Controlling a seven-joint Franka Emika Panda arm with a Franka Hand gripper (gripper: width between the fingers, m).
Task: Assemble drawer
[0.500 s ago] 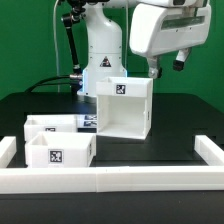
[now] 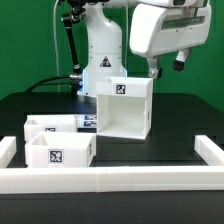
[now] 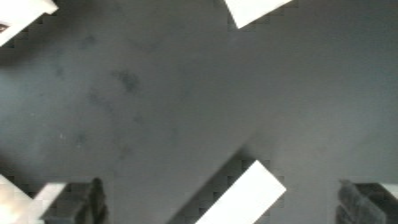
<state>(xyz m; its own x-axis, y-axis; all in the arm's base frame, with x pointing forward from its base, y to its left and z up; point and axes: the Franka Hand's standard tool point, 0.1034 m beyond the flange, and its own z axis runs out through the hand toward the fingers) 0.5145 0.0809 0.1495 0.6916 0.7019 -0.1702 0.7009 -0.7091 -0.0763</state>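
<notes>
The tall white casing (image 2: 125, 105) of the drawer stands upright in the middle of the black table, open side toward the camera, a square tag on its top front. Two low trays lie at the exterior view's left: one in front (image 2: 60, 152) with a tag on its face, one behind it (image 2: 48, 126). My gripper (image 2: 165, 68) hangs high above the table, above and to the right of the casing. It is open and empty. In the wrist view my gripper (image 3: 228, 205) shows both dark fingertips (image 3: 80, 200) wide apart over the dark table, with white edges I cannot name.
A low white rim wall (image 2: 110, 181) runs along the table's front and up both sides. The marker board (image 2: 88, 122) lies flat between the trays and the casing. The robot base (image 2: 100, 50) stands behind the casing.
</notes>
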